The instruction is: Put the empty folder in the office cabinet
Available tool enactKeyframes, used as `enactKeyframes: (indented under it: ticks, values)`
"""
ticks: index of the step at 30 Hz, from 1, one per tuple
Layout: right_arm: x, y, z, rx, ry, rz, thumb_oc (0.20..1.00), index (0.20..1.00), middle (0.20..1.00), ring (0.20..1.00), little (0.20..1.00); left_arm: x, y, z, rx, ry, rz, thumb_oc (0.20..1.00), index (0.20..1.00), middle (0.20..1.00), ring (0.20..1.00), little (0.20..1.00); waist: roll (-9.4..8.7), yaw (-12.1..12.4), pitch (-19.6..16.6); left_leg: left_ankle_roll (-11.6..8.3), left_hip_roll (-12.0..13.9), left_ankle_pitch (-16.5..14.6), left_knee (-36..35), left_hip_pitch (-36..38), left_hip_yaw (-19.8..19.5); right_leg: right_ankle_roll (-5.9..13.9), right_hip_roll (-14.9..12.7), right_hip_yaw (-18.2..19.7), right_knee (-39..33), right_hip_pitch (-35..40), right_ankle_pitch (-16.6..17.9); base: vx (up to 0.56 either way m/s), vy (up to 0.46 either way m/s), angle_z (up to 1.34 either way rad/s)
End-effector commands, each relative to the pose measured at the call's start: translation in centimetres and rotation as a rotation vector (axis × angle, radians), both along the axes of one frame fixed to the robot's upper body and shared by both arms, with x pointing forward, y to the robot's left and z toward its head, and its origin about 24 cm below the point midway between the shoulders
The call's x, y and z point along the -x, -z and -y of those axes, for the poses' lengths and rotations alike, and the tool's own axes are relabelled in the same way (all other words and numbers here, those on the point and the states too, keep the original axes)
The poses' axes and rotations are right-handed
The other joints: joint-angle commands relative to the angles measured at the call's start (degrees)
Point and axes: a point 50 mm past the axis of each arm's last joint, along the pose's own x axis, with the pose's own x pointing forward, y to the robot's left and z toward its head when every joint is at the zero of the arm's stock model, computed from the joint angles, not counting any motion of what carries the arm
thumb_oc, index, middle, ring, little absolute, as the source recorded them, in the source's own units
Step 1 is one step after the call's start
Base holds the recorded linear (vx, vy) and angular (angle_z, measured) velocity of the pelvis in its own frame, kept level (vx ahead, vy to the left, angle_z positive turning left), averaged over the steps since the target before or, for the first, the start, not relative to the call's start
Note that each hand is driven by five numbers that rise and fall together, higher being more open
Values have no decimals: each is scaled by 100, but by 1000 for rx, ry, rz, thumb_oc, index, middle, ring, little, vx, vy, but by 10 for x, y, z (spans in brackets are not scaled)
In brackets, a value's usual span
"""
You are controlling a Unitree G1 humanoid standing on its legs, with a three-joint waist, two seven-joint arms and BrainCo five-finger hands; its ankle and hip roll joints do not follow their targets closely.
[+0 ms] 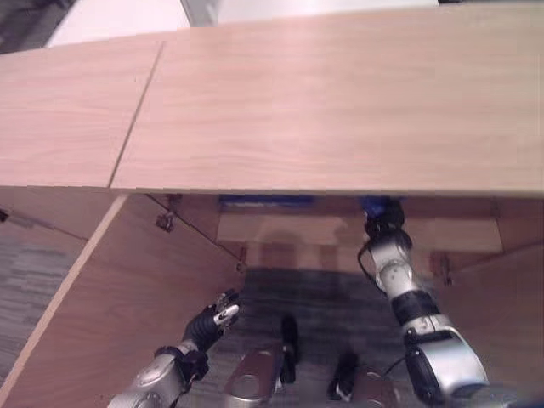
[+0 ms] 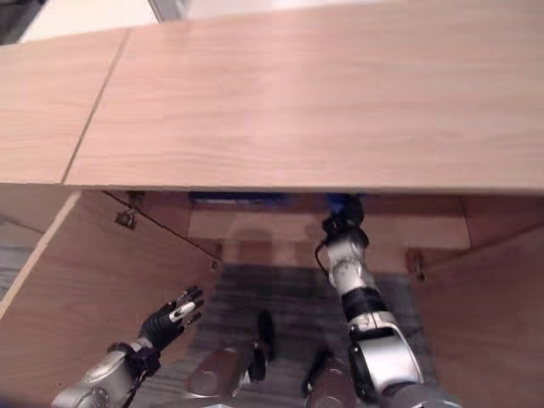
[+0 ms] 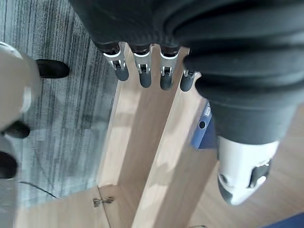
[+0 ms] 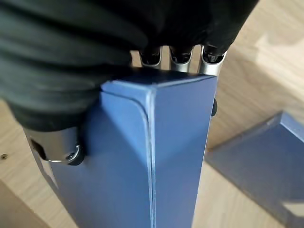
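Observation:
A blue folder (image 4: 156,156) stands upright in my right hand (image 4: 61,71), with the thumb pressed on one side and the fingers curled behind its top edge. In the eye views my right arm reaches under the cabinet top (image 1: 323,102) into the open cabinet. There the right hand (image 1: 387,225) is half hidden beneath the edge, with a bit of the blue folder (image 1: 374,206) showing above it. My left hand (image 1: 212,321) hangs open and holds nothing, low beside the open left door (image 1: 127,306).
A second blue folder (image 4: 256,175) lies flat on the wooden shelf (image 1: 280,229) inside the cabinet, beside the held one. The right door (image 1: 501,289) also stands open. Grey carpet (image 1: 314,297) lies between the doors.

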Motion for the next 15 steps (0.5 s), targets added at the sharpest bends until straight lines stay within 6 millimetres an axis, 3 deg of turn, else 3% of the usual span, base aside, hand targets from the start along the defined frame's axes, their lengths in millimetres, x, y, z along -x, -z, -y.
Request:
enactKeyframes:
  ticks: [1,2,3,9,15]
  values:
    - [-9,-50,11,-26,67,209,200,200,200,200,200,4,-12,0,32,-4,42,1000,1000,1000,1000,1000,-133,113,202,-87,443,-833,1026,-486,-136,110,10,350,-162,-163,714,-53,-26,-6]
    - [-9,-50,11,-26,67,209,200,200,200,200,200,4,-12,0,32,-4,42,1000,1000,1000,1000,1000,-132,116,196,-87,446,-838,1035,-497,-136,110,12,351,-159,-172,713,-28,1,12]
    - [-10,-55,10,-59,84,230,200,200,200,200,200,2,-13,3,40,-3,51,1000,1000,1000,1000,1000,-132,90,300,-63,454,-933,1331,-637,-179,-16,8,376,100,-360,550,-32,-15,16]
    - [-3,-66,-4,-152,108,315,200,200,200,200,200,2,-9,12,54,-8,42,1000,1000,1000,1000,1000,-95,8,367,61,581,-1513,2771,-1629,-394,-304,-97,570,1346,-1204,-208,-4,-38,11]
    - [-2,-79,-4,-183,128,378,200,200,200,200,200,2,-9,16,59,6,42,1000,1000,1000,1000,1000,-24,6,319,111,556,-1747,3548,-2454,-581,-582,-224,726,2284,-1981,-783,6,-40,13]
